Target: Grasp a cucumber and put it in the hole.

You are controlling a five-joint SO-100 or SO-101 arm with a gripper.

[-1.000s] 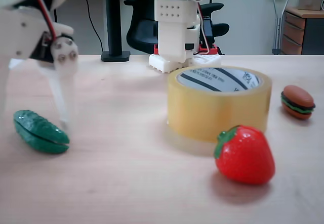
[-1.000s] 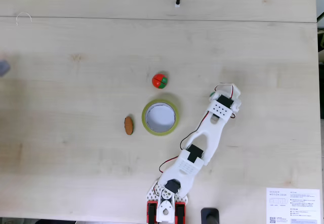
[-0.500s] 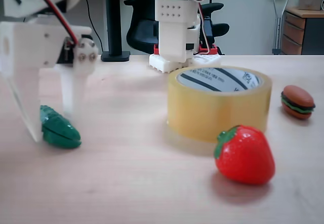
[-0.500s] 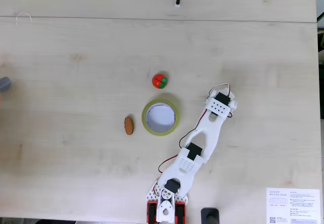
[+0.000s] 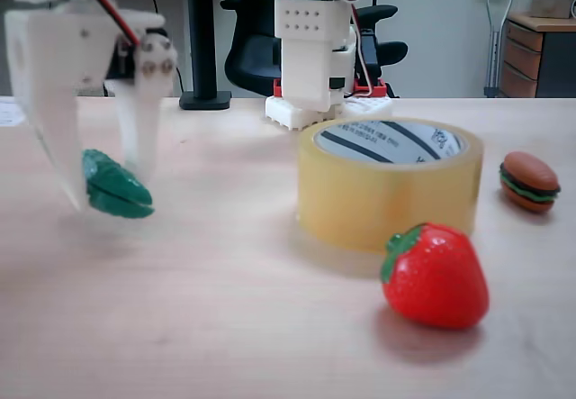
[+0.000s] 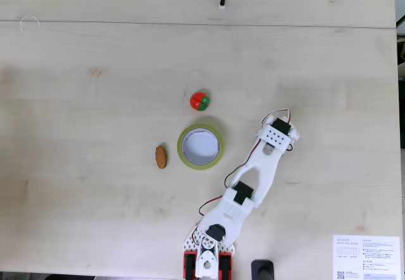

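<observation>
Cucumber (image 5: pixel 115 186) sits left of centre in a fixed view, pinched between the two white fingers of the gripper (image 5: pixel 106 192) and lifted clear of the table (image 5: pixel 225 327), tilted. Jaws are closed down onto it. The tape roll (image 5: pixel 387 192) with the hole (image 5: pixel 389 141) is to its right, well apart. Strawberry (image 5: pixel 436 276) lies just in front of the roll, toy burger (image 5: pixel 529 181) at the right edge.

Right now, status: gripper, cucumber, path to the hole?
Gripper shut on cucumber, lifted off table. Hole open. Strawberry beside the roll, not blocking.
</observation>
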